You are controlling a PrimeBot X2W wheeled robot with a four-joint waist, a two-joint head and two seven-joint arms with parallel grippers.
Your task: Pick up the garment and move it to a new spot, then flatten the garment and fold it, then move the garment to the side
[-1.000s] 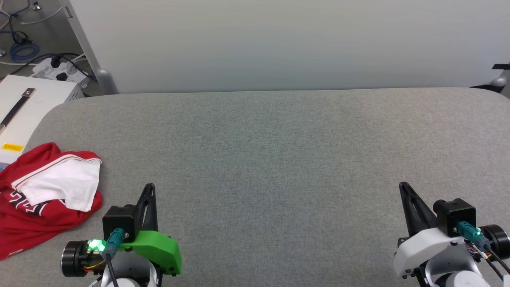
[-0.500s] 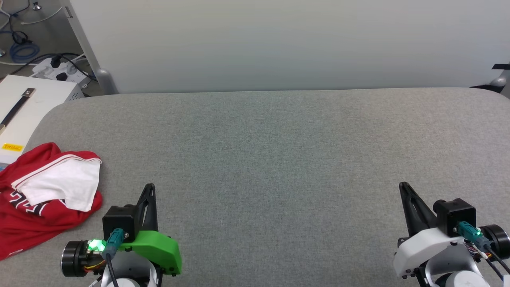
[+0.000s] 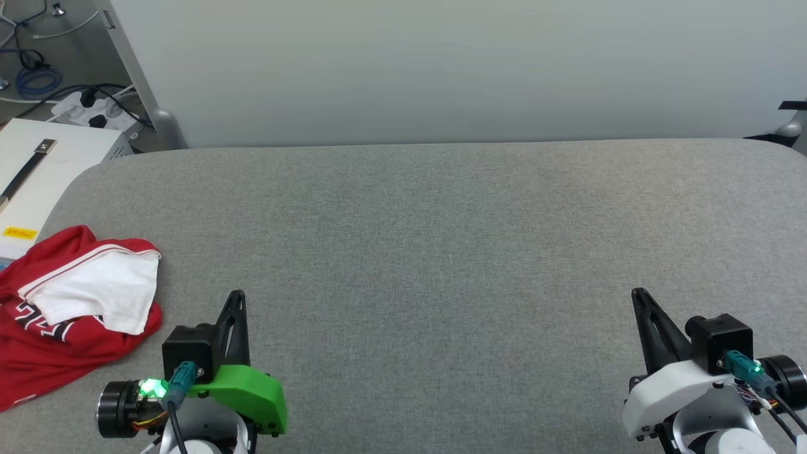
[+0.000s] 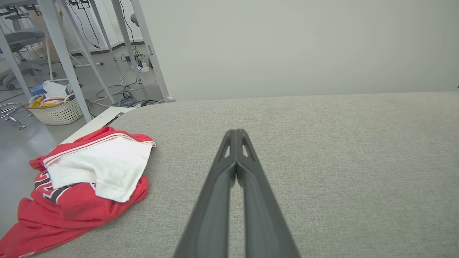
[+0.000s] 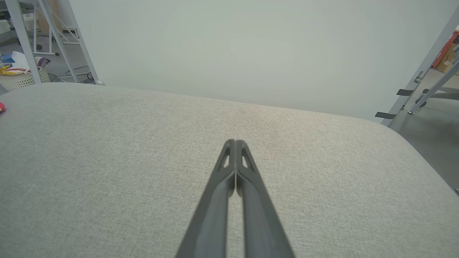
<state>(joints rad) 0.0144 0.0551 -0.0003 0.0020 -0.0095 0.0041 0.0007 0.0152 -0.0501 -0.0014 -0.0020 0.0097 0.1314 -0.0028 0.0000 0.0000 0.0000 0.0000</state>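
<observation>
The garment [image 3: 69,315], a red jersey with a white sleeve folded over it and black lettering, lies crumpled at the left edge of the grey padded table [image 3: 429,239]. In the left wrist view the garment [image 4: 82,182] sits left of my fingers. My left gripper [image 3: 236,296] hovers at the lower left, just right of the garment, shut and empty, with its tips pressed together [image 4: 236,132]. At the lower right my right gripper [image 3: 638,292] is shut too, holding nothing, far from the garment. A sliver of red garment [image 5: 1,106] shows at the left edge of the right wrist view.
A white panel wall [image 3: 441,69] stands behind the table. Left of the table are a white box [image 3: 38,170], a power strip with cables [image 3: 94,110] and a laundry basket [image 4: 57,109] on the floor. Metal frame legs [image 5: 423,71] stand to the right.
</observation>
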